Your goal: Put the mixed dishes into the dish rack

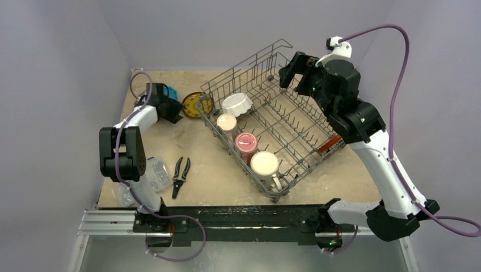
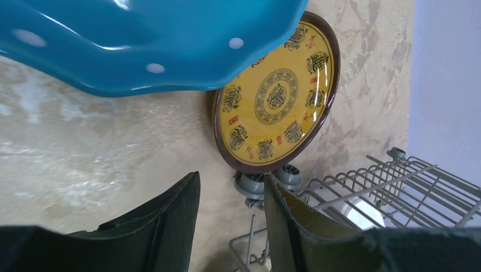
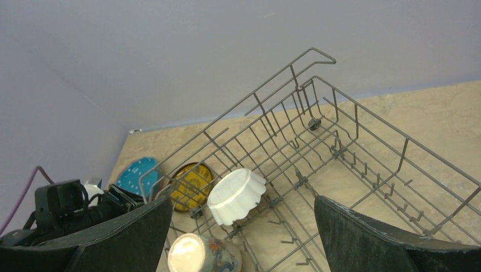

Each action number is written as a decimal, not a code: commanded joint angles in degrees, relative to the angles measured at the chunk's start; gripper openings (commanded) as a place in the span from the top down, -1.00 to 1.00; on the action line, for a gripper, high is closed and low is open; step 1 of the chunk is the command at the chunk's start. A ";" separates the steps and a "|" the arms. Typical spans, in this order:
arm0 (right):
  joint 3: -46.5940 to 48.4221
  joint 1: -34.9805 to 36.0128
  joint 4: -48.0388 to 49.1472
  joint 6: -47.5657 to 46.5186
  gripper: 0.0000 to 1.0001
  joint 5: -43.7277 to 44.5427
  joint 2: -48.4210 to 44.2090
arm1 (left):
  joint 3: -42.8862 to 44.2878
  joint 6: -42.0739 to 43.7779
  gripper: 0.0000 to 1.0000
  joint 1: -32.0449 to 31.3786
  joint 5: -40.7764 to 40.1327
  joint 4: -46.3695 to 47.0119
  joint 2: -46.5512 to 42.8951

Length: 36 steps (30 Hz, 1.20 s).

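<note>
Grey wire dish rack sits angled, holding a white fluted bowl, beige cup, maroon mug and cream mug along its left side. A yellow patterned plate and a blue dotted plate sit just outside it.

Two plates, three cups, one bowl

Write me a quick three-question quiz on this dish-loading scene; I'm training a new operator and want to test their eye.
1. True or false: the yellow plate is already in the dish rack.
2. Which of these is in the rack? A) white fluted bowl B) pliers C) blue dotted plate
3. How many cups and mugs sit in the row along the rack's left side?

Key
1. False: it lies on the table beside the rack.
2. A
3. Three: beige cup, maroon mug, cream mug.
</note>
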 commanded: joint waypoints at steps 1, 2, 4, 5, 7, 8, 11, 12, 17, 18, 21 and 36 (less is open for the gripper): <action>3.71 -1.06 3.48 -1.45 -0.96 0.45 0.10 | -3.92 -11.84 0.13 -3.21 -6.25 12.56 3.23; 3.90 -1.25 3.46 -1.43 -0.96 0.80 0.36 | -3.94 -13.56 0.13 -3.34 -6.75 13.11 4.74; 4.18 -1.48 3.18 -0.90 -0.96 1.48 0.59 | -3.27 -15.76 0.13 -3.33 -6.26 13.20 7.62; 4.22 -1.63 3.03 -0.58 -0.96 1.48 0.70 | -3.30 -16.25 0.13 -3.33 -6.14 13.01 8.21; 3.90 -1.65 2.45 0.23 -0.96 1.79 0.56 | -4.36 -15.55 0.10 -3.35 -6.79 14.23 8.22; 3.37 -1.73 2.14 0.78 -0.96 2.06 0.14 | -4.46 -14.92 0.06 -3.34 -6.98 15.14 8.38; 1.48 -1.96 2.05 1.97 -0.96 2.68 -1.11 | -1.28 -14.32 0.03 -3.33 -7.66 13.11 10.42; 1.24 -2.14 1.99 1.97 -0.96 2.65 -1.33 | 0.22 -14.87 0.04 -4.17 -8.78 10.26 10.88; 5.09 -2.74 0.36 -0.98 -0.96 2.17 -0.30 | 0.68 -15.90 0.50 -7.26 -15.93 8.06 10.04; 6.43 -2.80 -0.34 -1.65 -0.96 2.02 0.08 | 0.25 -16.50 0.56 -7.38 -16.53 8.47 9.80; 9.31 -2.88 -1.95 -3.42 -0.96 1.53 0.70 | 2.12 -16.49 0.62 -7.45 -16.42 5.95 10.52; 10.46 -2.99 -2.47 -7.75 -0.96 3.65 -2.38 | 4.00 -18.51 1.00 -6.04 -12.69 11.66 11.91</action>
